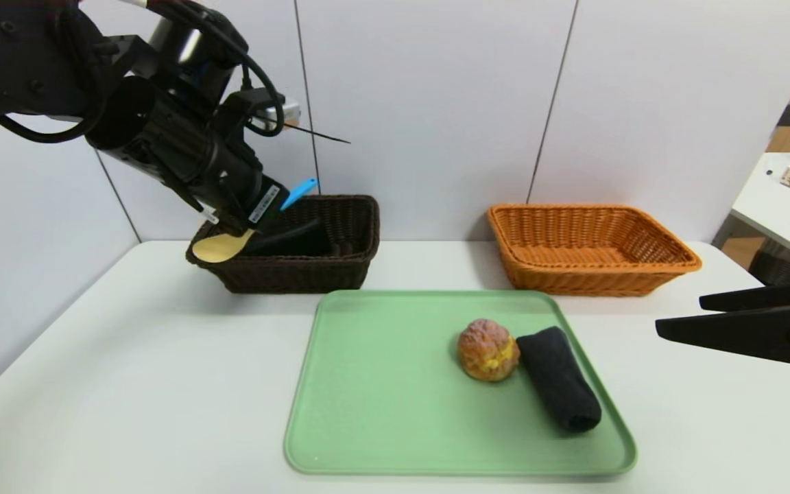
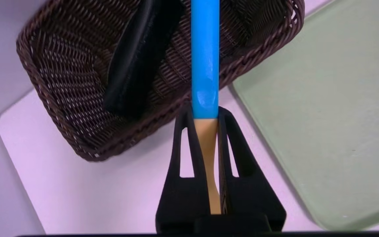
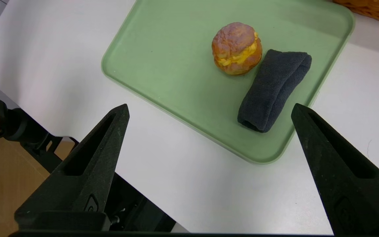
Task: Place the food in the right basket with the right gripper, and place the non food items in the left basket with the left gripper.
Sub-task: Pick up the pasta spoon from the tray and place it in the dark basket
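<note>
While hovering over the dark basket's near-left corner:
Left gripper (image 2: 206, 115): clenched on blue-handled spatula (image 2: 205, 59).
Dark wicker basket (image 1: 347, 264): holds black utensil (image 2: 137, 62).
Right gripper (image 3: 209, 112): spread wide, parked right.
Green tray (image 1: 381, 384): cream puff (image 1: 487, 348) touching rolled black towel (image 1: 559, 377).

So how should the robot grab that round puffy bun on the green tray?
Probably from above with the open right gripper, fingers closing across the cream puff's domed top half. The rolled dark towel sits close against one side, so the fingers should straddle the two sides clear of the towel.
</note>
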Action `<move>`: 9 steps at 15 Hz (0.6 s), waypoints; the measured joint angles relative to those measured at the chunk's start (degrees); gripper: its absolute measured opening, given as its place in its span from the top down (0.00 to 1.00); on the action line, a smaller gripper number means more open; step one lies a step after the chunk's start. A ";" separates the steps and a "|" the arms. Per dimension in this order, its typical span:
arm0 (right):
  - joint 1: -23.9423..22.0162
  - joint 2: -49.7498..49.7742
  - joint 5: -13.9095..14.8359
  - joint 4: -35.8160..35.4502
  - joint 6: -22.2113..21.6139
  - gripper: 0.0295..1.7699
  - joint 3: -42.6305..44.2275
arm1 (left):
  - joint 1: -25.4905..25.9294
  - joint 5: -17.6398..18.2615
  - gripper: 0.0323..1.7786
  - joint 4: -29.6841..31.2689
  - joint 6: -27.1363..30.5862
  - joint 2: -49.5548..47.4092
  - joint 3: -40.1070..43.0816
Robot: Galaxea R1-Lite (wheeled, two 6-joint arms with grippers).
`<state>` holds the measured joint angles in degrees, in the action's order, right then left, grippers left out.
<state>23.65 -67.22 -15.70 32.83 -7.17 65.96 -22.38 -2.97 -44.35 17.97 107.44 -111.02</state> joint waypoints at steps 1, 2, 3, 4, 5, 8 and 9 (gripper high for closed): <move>-0.01 0.11 -0.06 0.00 0.01 0.04 -0.09 | 1.50 3.05 0.93 1.39 4.57 0.34 0.00; -0.01 0.22 -0.09 0.02 0.00 0.04 -0.17 | 2.99 5.92 0.93 2.95 9.01 0.76 0.00; -0.06 0.29 -0.09 0.05 0.01 0.04 -0.26 | 4.52 8.45 0.93 4.66 13.42 1.28 0.02; -0.04 0.30 -0.09 0.02 0.01 0.04 -0.34 | 6.02 10.91 0.93 7.17 18.05 2.13 0.02; -0.04 0.29 -0.11 0.02 0.00 0.04 -0.43 | 6.77 12.47 0.93 9.37 21.33 3.06 0.02; -0.04 0.22 0.16 -0.06 0.04 0.04 -1.22 | 7.73 13.36 0.93 14.56 25.44 6.27 0.02; -0.04 0.16 0.13 -0.04 0.09 0.04 -1.55 | 8.22 13.42 0.93 16.35 27.28 7.58 0.02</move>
<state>23.61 -67.06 -15.57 32.79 -7.08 64.42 -14.17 10.45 -28.00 45.25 115.02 -111.00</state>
